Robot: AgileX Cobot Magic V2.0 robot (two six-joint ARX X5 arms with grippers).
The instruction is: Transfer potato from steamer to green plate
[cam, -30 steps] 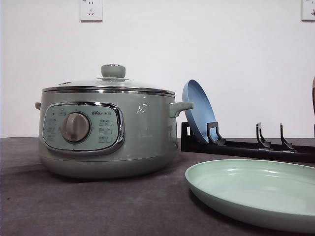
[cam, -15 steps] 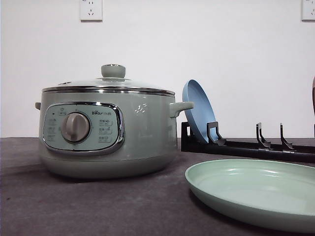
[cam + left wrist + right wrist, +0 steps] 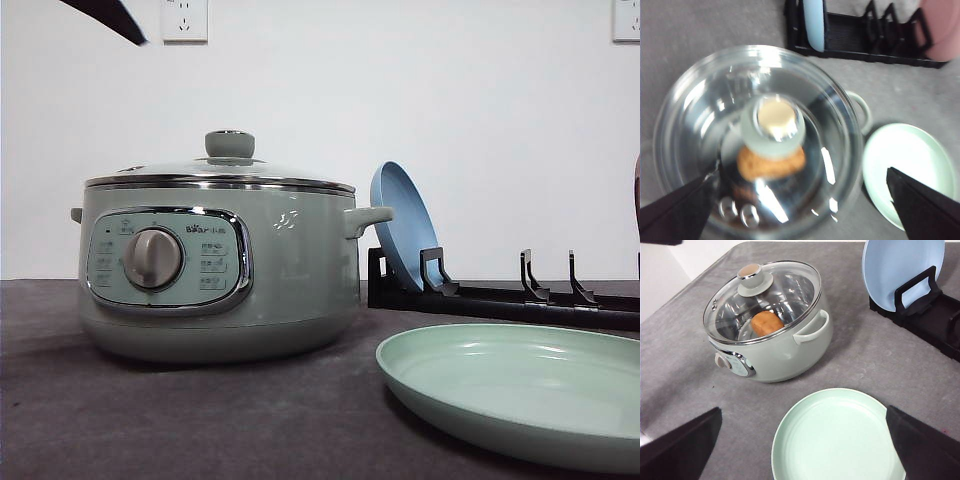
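The sage-green steamer (image 3: 220, 270) stands at the table's left with its glass lid (image 3: 220, 172) on. Through the lid the orange-brown potato (image 3: 771, 164) lies on the steamer's floor, below the knob (image 3: 773, 125); the right wrist view has it too, potato (image 3: 767, 322). My left gripper (image 3: 800, 215) hovers open above the lid, fingers spread wide to either side. A dark tip of that arm (image 3: 115, 18) shows high above the steamer. The green plate (image 3: 520, 390) lies bare to the steamer's right. My right gripper (image 3: 805, 450) hangs open above the plate (image 3: 837, 440).
A black dish rack (image 3: 500, 295) runs along the back right with a blue plate (image 3: 403, 225) upright in its left slot, close to the steamer's side handle (image 3: 368, 218). A pink object (image 3: 942, 27) sits at the rack's far end.
A dark part of my left arm has come into the top left corner of the front view. Steamer, lid and plates have not moved.
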